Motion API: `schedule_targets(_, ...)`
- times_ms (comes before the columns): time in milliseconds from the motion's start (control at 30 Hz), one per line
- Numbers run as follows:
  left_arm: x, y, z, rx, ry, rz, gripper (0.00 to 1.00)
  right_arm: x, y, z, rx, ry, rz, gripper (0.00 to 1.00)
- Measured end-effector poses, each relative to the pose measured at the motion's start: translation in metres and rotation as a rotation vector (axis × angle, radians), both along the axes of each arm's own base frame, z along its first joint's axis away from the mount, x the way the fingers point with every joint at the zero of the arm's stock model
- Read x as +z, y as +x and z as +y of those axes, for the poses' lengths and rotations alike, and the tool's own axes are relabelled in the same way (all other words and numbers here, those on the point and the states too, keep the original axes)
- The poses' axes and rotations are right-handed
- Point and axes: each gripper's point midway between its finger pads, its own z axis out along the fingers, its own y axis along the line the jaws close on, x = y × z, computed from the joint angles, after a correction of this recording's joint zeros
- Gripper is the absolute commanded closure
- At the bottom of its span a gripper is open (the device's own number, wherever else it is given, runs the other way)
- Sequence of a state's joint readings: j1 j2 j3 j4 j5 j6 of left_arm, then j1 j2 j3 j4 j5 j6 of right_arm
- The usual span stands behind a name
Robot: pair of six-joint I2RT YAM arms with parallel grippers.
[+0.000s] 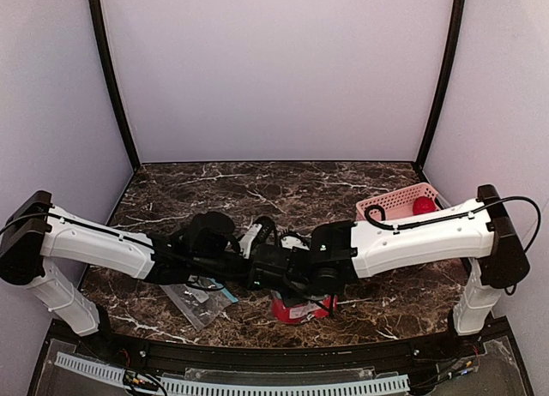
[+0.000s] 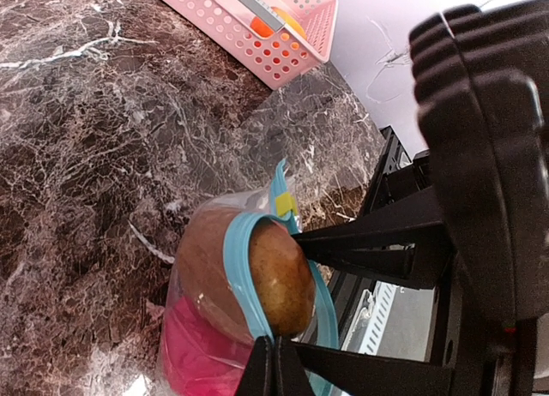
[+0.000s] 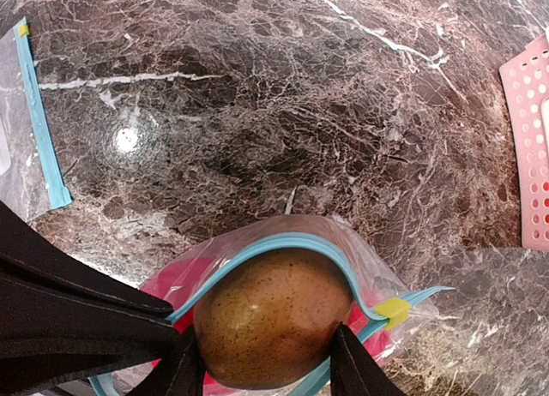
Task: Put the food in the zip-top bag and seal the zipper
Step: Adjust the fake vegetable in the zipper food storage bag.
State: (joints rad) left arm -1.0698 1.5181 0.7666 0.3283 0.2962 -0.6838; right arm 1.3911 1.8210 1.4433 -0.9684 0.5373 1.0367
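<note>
While R tool grips brown fruit, zipper rings it.

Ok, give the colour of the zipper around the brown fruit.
Teal-blue zipper; the right wrist view shows it best.

You can read no words, brands or numbers in any view; the zip-top bag, near and centre in the scene, shows a whitish patch, but it is too small and blurred for you to read.
</note>
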Motion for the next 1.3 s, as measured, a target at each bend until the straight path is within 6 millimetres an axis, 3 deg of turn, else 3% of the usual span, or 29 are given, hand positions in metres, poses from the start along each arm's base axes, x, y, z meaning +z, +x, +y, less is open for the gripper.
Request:
schedule_targets(500, 0.012, -0.027, -0.013, -0.204, -0.029, -0.146, 0.99, 0.016, -0.012, -0.02, 0.177, 0.141, 0.231, 0.71)
schedule_targets(1000, 0.005, -0.044, -0.021, -0.32, -0.013, -0.212, 0.99, 0.007, -0.017, -0.015, 0.256, 0.184, 0.365, 0.67)
schedule_targets(1300, -0.001, -0.039, -0.015, -0.31, 0.082, -0.282, 0.99, -0.002, -0.016, -0.014, 0.27, 0.157, 0.394, 0.65)
